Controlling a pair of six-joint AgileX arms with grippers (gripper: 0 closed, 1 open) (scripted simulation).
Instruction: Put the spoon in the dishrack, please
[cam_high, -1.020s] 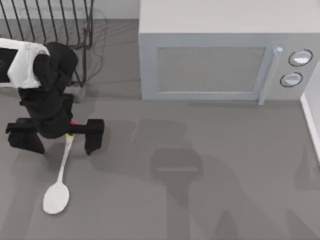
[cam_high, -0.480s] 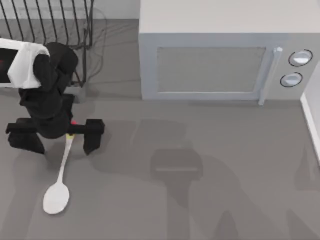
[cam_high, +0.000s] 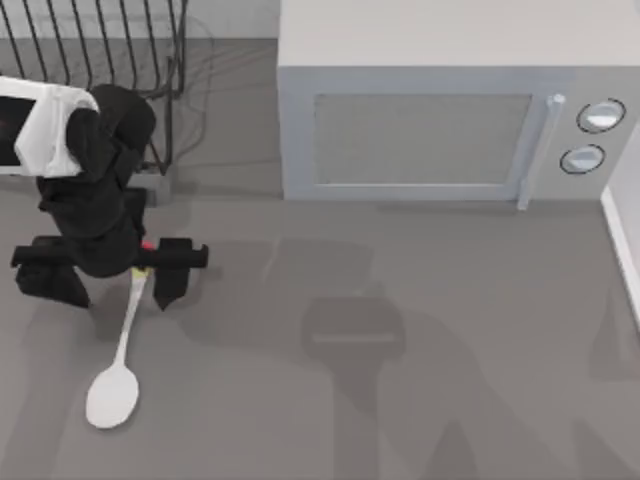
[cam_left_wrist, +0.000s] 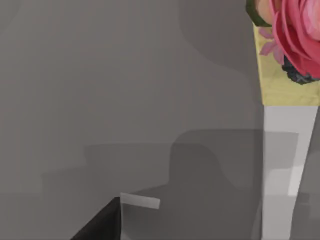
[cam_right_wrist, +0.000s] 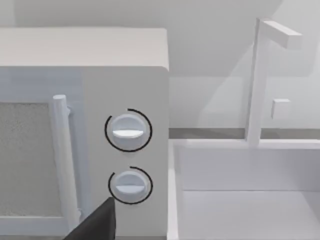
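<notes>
Slim white spoon (cam_high: 118, 365) lies flat on the grey table (cam_high: 420, 350) at its left side; left gripper (cam_high: 108, 275), fingers apart, straddles its red-and-yellow handle knob below the black wire dishrack (cam_high: 100, 50)

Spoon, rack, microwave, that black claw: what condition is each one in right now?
Spoon: lying flat on the table, handle end between the claw's fingers.
Left gripper: low over the spoon's handle end, fingers apart on either side of it.
Dishrack: upright at the table's back left, no spoon in it.
Microwave: door closed.
</notes>
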